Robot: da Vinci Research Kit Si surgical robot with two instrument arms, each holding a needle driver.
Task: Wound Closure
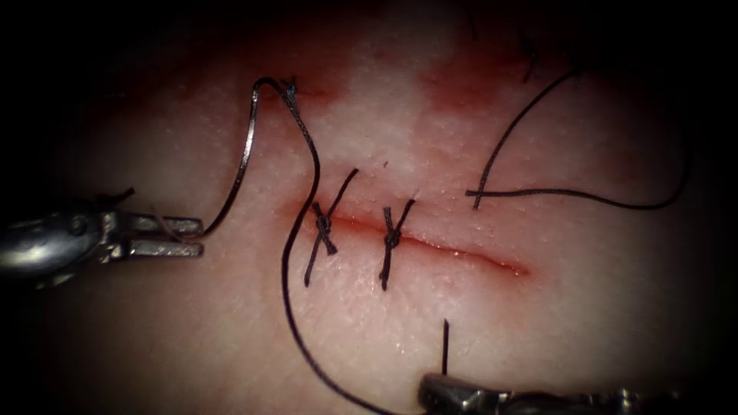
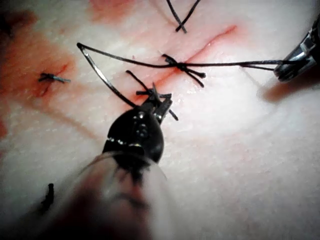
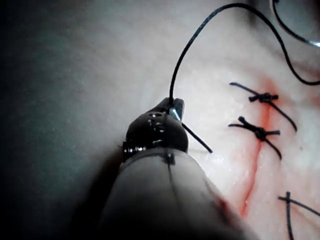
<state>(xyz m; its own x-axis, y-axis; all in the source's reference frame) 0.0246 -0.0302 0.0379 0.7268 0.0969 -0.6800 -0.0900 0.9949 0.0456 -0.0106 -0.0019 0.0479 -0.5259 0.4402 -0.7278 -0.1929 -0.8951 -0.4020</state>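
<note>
left tool (image 1: 165,237) grips the needle (image 1: 244,157) near its tip end, left of the cut (image 1: 446,250), out of the tissue (image 1: 584,307). right tool (image 1: 453,393) clamps the thread (image 1: 296,230) near the tissue's lower edge. my worry: slack thread lies across the left knot (image 1: 323,225); a pull could snag it.

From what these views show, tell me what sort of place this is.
Likely a suturing practice bench: tissue with a cut closed by two knots, the left claw holding the needle, and the right claw gripping thread.
</note>
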